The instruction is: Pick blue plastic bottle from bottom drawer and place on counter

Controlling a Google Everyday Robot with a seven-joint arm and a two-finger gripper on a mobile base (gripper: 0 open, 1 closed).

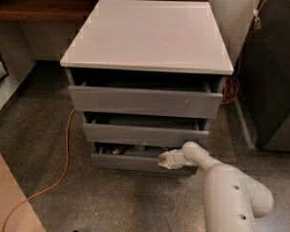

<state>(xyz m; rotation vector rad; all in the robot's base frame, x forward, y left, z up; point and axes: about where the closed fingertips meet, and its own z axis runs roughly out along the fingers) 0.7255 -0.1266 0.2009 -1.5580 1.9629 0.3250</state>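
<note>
At the bottom drawer, one hand

glossy counter, smooth pincer at bottom drawer

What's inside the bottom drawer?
Through the narrow opening of the bottom drawer, a small reddish thing shows, near its left end, and a whitish, clear thing near the middle. The middle drawer covers the rest, so anything else inside is hidden. The gripper is at the drawer's front edge.
</note>
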